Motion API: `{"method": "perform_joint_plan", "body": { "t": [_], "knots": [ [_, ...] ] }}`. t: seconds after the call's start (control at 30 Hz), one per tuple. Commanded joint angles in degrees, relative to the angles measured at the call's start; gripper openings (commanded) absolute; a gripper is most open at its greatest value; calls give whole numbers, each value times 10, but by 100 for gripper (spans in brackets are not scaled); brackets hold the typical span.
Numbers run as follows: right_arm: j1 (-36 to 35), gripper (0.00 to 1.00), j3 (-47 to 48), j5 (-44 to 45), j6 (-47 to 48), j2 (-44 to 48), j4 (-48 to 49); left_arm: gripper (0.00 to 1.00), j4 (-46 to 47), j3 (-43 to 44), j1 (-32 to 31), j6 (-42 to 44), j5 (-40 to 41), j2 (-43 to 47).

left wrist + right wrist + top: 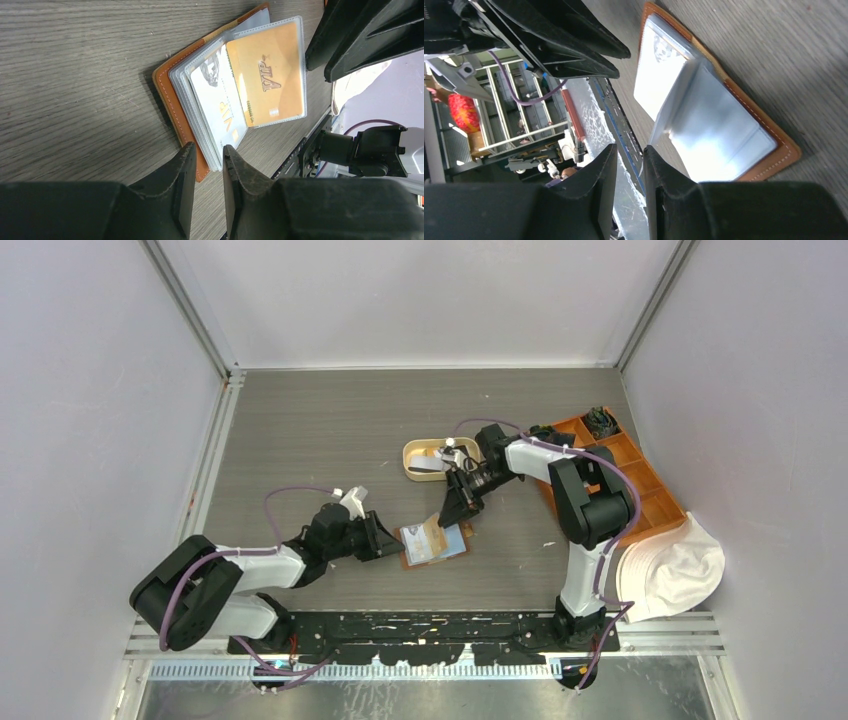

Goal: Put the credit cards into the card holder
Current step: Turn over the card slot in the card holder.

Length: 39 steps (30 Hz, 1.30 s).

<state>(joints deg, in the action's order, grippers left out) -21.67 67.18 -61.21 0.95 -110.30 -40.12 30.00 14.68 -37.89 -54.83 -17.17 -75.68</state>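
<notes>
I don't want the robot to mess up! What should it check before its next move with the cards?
1. Is the holder lying open? Ok.
2. Are the orange card and the white card tucked inside it? Ok.
3. Is the right gripper carrying a card? Not ok, it holds nothing.
4. Does the left gripper have a grip on the holder? Cannot tell; the holder's corner sits right at its gap.
5. Are more cards waiting in the tray? Cannot tell, it is too small to see.
</notes>
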Motion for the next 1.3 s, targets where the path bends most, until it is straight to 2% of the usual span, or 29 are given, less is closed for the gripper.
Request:
{"method": "perform_joint_plan", "body": {
  "t": [0.0, 0.6, 0.97, 1.13, 1.27],
  "knots": [
    [0, 32, 1, -51, -30, -2, 29, 26, 20, 17, -2, 7, -4, 9],
    [-55, 38, 12, -97, -46, -46, 47, 24, -2, 27, -5, 13, 9, 5],
    [-88, 47, 51, -86, 31, -65, -30, 23, 2, 27, -7, 13, 11, -2],
    [-88, 47, 105, -19, 149, -33, -146, 24, -14, 25, -6, 20, 14, 23],
    [-86, 46, 96, 94, 170, 53, -127, 25, -62, 30, -6, 42, 28, 79]
  ]
}}
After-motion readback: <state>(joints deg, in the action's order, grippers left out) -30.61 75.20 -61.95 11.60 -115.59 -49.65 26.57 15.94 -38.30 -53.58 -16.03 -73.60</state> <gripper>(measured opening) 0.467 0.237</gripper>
